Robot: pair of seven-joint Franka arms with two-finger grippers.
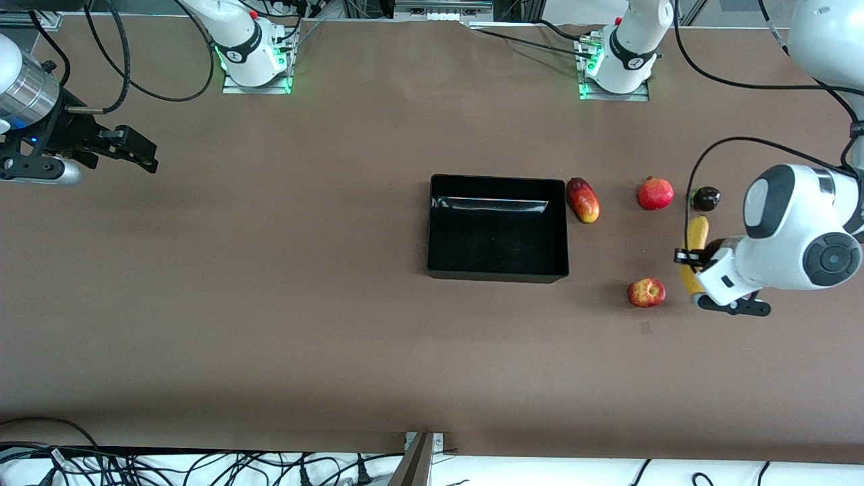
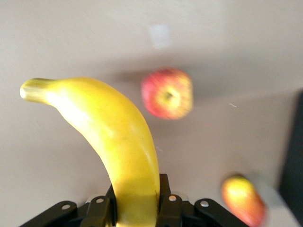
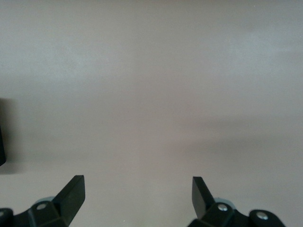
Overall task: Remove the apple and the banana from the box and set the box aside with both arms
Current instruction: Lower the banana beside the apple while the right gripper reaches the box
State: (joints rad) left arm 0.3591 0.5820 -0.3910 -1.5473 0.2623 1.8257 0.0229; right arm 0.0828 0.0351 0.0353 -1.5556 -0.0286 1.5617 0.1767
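Observation:
My left gripper (image 1: 694,260) is shut on the middle of the long yellow banana (image 1: 697,235), held low over the table toward the left arm's end. In the left wrist view the banana (image 2: 118,137) curves out from between the fingers of the left gripper (image 2: 137,191). The red-and-yellow apple (image 1: 646,293) lies on the table beside the banana; it also shows in the left wrist view (image 2: 167,93). The black tray (image 1: 497,275) sits mid-table, with nothing in it. My right gripper (image 1: 150,158) is open, holds nothing and waits over the right arm's end; it shows over bare table in the right wrist view (image 3: 137,189).
An oblong red-yellow mango-like fruit (image 1: 583,200) lies right beside the tray. A red pomegranate (image 1: 655,194) and a small dark fruit (image 1: 707,198) lie farther from the front camera than the apple. Cables run along the table's edges.

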